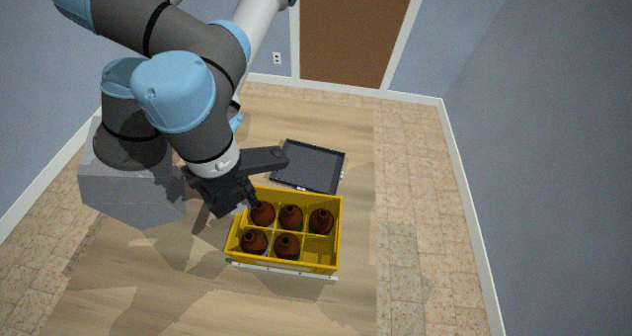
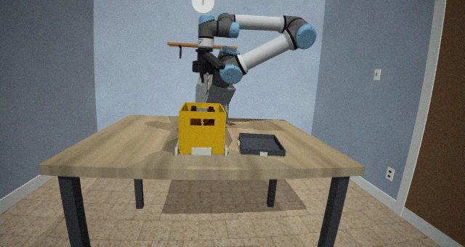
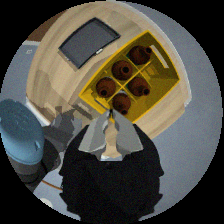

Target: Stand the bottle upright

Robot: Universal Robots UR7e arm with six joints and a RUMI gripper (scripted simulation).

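Exterior view shows the claw (image 1: 256, 204) (image 2: 207, 91) (image 3: 111, 109) high up, near the robot's end of the yellow crate (image 1: 340, 239) (image 2: 201, 138) (image 3: 152, 101), with its two tips pressed together and nothing in them. All five bottles (image 1: 290, 219) (image 2: 208, 122) (image 3: 120, 70) stand in the crate, so the one we want is in there too. I cannot tell which it is, as the necks look too much alike.

The step now, I think, is to find the odd neck. A good way is to open the claw up high, go straight down over one neck, and shut softly just below the opening. Feel how fat it is, let go, and go straight up. Do it at the same height each time, and keep off the crate walls, or it may slide or tip. The odd bottle can then go up and over to the dark tray (image 1: 308, 169) (image 2: 259, 144) (image 3: 90, 42).

The arm (image 1: 197, 40) (image 2: 259, 22) (image 3: 20, 130) is bent, with its elbow up high and off to the tray's side. Its wrist points down.
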